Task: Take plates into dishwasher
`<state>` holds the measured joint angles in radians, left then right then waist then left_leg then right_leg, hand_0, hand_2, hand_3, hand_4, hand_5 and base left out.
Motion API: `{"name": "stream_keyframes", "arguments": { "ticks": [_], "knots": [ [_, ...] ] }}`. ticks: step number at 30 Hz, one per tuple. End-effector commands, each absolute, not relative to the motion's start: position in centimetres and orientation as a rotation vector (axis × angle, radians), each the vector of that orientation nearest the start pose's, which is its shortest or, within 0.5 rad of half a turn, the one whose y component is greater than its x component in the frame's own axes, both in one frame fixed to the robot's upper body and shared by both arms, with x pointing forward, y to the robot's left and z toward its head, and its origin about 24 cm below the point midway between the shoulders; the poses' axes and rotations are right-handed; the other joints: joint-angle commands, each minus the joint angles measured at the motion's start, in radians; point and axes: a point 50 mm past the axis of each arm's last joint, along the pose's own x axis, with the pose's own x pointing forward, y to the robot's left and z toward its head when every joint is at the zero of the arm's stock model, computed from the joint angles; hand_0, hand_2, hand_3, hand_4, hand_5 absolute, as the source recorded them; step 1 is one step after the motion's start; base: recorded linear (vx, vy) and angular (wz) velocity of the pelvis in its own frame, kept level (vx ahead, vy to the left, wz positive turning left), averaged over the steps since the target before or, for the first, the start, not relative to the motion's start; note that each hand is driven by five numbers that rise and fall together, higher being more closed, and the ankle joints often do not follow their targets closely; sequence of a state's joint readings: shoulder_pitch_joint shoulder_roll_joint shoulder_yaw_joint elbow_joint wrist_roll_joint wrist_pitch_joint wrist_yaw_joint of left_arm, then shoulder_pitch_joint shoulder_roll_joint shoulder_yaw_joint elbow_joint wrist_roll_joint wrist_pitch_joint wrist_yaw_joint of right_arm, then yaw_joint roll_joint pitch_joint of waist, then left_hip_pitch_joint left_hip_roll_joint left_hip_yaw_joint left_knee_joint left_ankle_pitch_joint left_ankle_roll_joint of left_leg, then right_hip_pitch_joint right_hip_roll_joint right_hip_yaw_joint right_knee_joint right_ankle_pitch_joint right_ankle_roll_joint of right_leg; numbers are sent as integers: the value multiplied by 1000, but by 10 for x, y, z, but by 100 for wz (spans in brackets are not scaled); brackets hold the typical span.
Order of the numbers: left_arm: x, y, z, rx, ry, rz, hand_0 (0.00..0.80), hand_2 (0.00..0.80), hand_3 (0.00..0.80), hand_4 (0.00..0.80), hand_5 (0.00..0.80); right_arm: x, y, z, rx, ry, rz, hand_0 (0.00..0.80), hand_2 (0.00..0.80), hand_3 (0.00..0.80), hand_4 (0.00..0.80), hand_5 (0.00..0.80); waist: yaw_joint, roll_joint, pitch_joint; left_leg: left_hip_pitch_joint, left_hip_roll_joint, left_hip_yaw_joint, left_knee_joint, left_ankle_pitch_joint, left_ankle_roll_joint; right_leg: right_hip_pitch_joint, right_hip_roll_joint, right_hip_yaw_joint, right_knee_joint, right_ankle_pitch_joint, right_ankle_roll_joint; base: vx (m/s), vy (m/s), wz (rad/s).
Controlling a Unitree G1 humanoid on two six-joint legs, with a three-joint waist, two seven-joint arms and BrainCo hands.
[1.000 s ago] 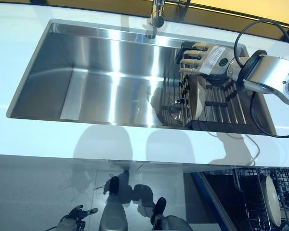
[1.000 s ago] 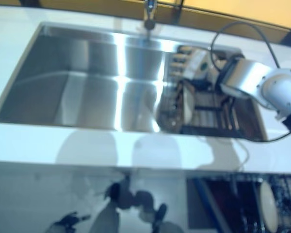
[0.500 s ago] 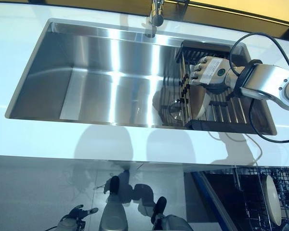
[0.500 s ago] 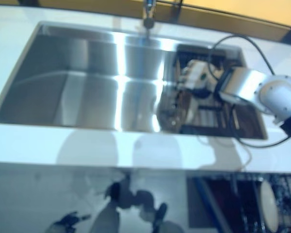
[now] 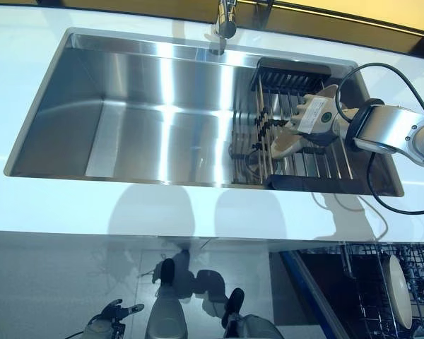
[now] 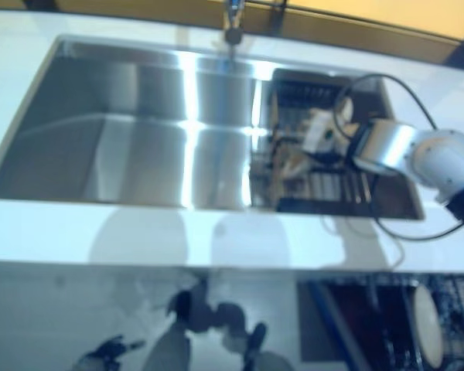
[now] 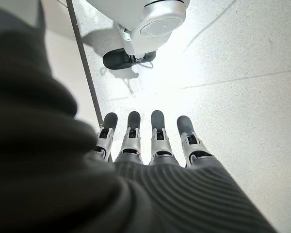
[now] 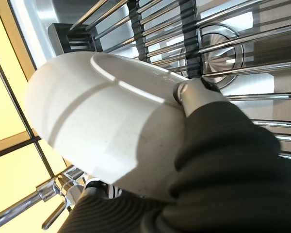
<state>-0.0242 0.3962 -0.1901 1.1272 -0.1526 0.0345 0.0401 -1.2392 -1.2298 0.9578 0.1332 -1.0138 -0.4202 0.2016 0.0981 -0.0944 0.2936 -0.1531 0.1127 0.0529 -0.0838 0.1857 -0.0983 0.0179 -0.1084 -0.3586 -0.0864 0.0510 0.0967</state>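
Plate [image 8: 97, 126] among rack [image 5: 297, 78] bars, seemingly

Both eye views look steeply down from the head onto the same sink [image 5: 148, 113] and counter [image 5: 198, 205], slightly offset. The left wrist view faces the floor [image 7: 242, 87] past its own fingers. The right wrist view sits very close against a plate [image 8: 97, 131] above the sink rack [image 8: 223, 48].

Sink [image 5: 127, 106] brushed steel; plate [image 8: 102, 131] glossy white ceramic.
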Motion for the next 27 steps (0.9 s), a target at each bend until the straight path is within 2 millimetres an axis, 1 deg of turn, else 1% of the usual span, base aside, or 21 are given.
{"name": "stream_keyframes", "arguments": {
  "ticks": [1,6,8,11,13,14,16,18,19,20,24,27],
  "knots": [
    [111,294,-135,349,1158,221,0,0,0,0,0,328,-186,297,-2647,-640,327,800,800,800,800,800,6,-45,-26,48,-13,85,-3,-61,2,-10,6,10,16,11,20,0,0,0],
    [107,294,-136,354,1169,229,0,0,0,0,0,330,-200,315,-2634,-632,151,800,800,800,800,800,-8,-55,-53,66,-9,94,-3,-69,1,3,8,19,12,9,22,-1,-10,-3],
    [104,294,-137,355,1176,230,0,0,0,0,0,329,-212,330,-2584,-628,17,800,800,800,800,800,-18,-58,-76,83,-6,102,-3,-76,2,15,8,26,10,6,24,13,-13,-12],
    [102,292,-139,356,1184,228,0,0,0,0,0,327,-229,343,-2532,-605,-129,800,800,800,800,800,-32,-55,-103,104,-6,109,-3,-86,3,28,9,38,8,1,24,22,0,-11],
    [101,292,-139,359,1189,224,0,0,0,0,0,325,-235,348,-2513,-602,-176,800,800,800,800,800,-38,-53,-117,113,-4,114,-3,-91,4,34,8,45,6,-1,25,30,3,-6],
    [101,290,-140,363,1197,219,0,0,0,0,0,323,-242,354,-2468,-593,-239,800,800,800,800,800,-47,-49,-131,127,-3,117,-3,-97,6,40,7,53,6,-3,26,45,7,-16],
    [98,290,-141,369,1208,211,0,0,0,0,0,320,-248,359,-2440,-583,-291,800,800,800,800,800,-54,-44,-142,141,-1,123,-3,-102,7,48,6,61,6,-5,27,44,6,-22],
    [94,291,-142,380,1222,201,0,0,0,0,0,316,-260,365,-2418,-552,-375,800,800,800,800,800,-67,-38,-162,158,4,134,-3,-108,7,56,5,72,3,-6,29,33,1,-13],
    [94,291,-142,381,1223,200,0,0,0,0,0,316,-261,365,-2415,-547,-383,800,800,800,800,800,-68,-38,-164,160,4,135,-3,-109,6,57,5,74,2,-6,29,37,-1,-23],
    [91,291,-142,386,1232,191,0,0,0,0,0,312,-269,370,-2394,-521,-431,800,800,800,800,800,-78,-34,-177,172,10,146,-3,-112,5,61,5,81,0,-6,31,31,-4,-21],
    [86,290,-144,400,1248,168,0,0,0,0,0,304,-293,378,-2252,-448,-546,800,800,800,800,800,-100,-27,-197,196,21,169,-3,-118,-1,66,6,99,-1,-5,36,30,-9,-18],
    [85,288,-145,409,1258,147,0,0,0,0,0,298,-312,377,-2150,-384,-599,800,800,800,800,800,-115,-21,-208,210,29,180,-3,-121,-4,67,8,115,-1,-5,39,29,-19,-23]
  ]
}}
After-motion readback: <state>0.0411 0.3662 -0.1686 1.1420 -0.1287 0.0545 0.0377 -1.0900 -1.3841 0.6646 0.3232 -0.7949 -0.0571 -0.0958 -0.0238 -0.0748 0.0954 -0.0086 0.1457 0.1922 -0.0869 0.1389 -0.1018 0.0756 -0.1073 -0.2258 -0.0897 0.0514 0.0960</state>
